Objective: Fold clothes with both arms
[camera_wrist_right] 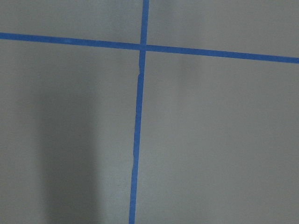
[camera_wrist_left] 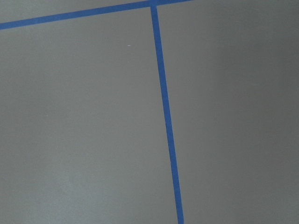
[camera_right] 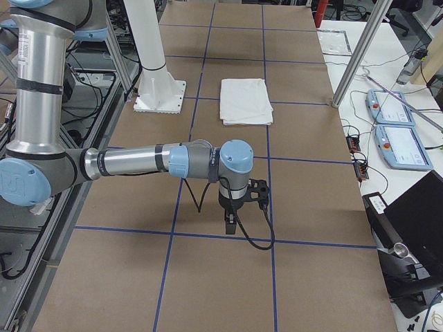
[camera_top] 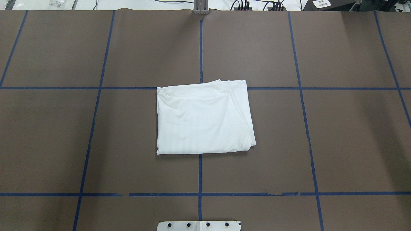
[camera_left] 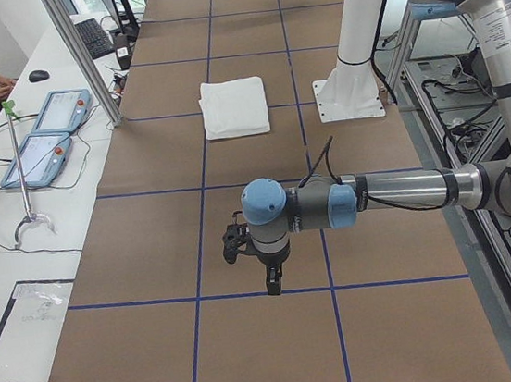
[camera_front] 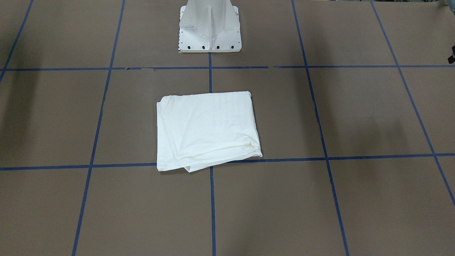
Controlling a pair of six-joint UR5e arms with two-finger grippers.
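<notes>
- Well, the white T-shirt (camera_top: pixel 205 118) lay folded in the middle of the table (camera_top: pixel 64 144), at 12 o'clock from the pedestal (camera_top: pixel 199 226).
- Its long side ran from 9 to 3 o'clock.
- The left gripper (camera_left: pixel 273 280) hung far off at 9 o'clock, the right gripper (camera_right: pixel 230 223) far off at 3; neither looked nearer.
- I could not tell if their fingers were apart or together.

White T-shirt (camera_top: pixel 205 118) folded into rough rectangle, flat at desk (camera_top: pixel 321 128) centre, plain side up, layers uneven along edge away from robot. Left arm (camera_left: pixel 396 194), right arm (camera_right: pixel 131 162) stretched level above desk, well apart from shirt.
</notes>
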